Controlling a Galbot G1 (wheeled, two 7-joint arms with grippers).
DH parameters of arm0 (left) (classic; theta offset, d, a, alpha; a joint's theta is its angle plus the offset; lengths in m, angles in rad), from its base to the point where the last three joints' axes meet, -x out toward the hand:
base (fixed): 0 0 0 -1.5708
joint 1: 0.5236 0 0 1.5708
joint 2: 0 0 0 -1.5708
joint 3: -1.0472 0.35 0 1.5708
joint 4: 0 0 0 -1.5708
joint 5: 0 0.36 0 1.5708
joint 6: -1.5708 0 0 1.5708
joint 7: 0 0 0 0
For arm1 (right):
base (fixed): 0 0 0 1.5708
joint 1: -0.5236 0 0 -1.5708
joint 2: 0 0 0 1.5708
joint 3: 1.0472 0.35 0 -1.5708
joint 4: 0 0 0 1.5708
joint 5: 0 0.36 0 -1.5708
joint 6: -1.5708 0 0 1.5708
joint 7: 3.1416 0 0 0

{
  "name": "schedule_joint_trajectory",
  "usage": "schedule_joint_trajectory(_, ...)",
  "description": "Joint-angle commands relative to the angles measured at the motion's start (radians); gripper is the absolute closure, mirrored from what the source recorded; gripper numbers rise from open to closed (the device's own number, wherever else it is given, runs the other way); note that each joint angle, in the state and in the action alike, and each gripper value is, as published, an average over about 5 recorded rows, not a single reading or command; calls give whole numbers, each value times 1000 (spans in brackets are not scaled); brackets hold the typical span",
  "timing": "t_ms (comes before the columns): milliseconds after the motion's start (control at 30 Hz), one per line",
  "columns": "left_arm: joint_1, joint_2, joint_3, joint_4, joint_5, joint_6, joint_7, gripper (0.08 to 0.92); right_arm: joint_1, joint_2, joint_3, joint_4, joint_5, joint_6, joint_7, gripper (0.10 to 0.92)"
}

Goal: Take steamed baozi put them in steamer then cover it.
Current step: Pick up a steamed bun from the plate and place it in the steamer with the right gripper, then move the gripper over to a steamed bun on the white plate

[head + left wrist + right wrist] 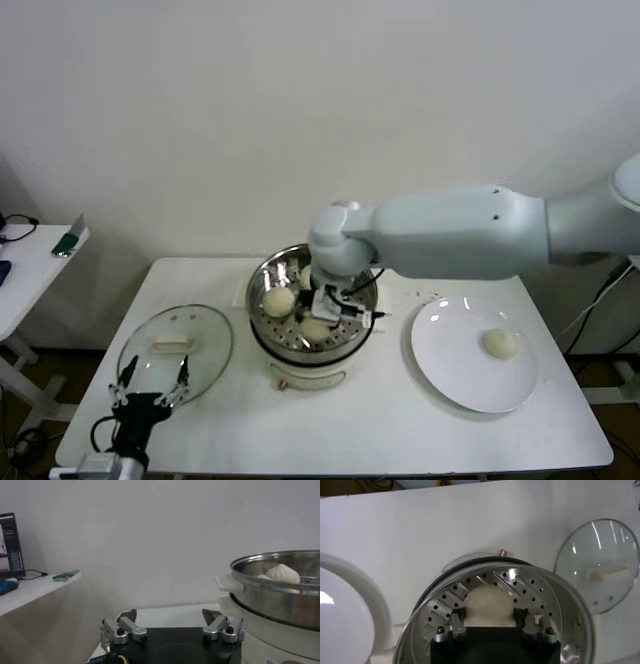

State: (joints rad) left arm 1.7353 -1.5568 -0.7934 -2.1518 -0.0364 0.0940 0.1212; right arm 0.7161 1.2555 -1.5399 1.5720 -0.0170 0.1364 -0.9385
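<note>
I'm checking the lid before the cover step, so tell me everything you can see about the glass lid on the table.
The glass lid is round and transparent, with a thin metal rim and a small cream-white bar handle at its centre. It lies flat, handle up, on the white table, on the robot's left of the steamer and apart from it. The open left gripper hovers at its near edge; it does not touch the rim. No crack or dirt shows.

Plain white wall [300, 100] behind white table [380, 420], side desk [25, 275] left.
</note>
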Motion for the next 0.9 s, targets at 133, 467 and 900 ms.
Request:
schedule_joint_trajectory(133,1,-2,-1,0,-1,-1,-1,177,-87,44,10,-53,-57,7,17,381)
schedule_joint_trajectory(467,2,-3,-3,0,-2,-1,-1,177,-54,50,22,-83,14,38,-37,235)
schedule_joint_trajectory(900,1,-3,4,0,0,1,-1,177,118,-120,-16,-123,311,43,-172,202)
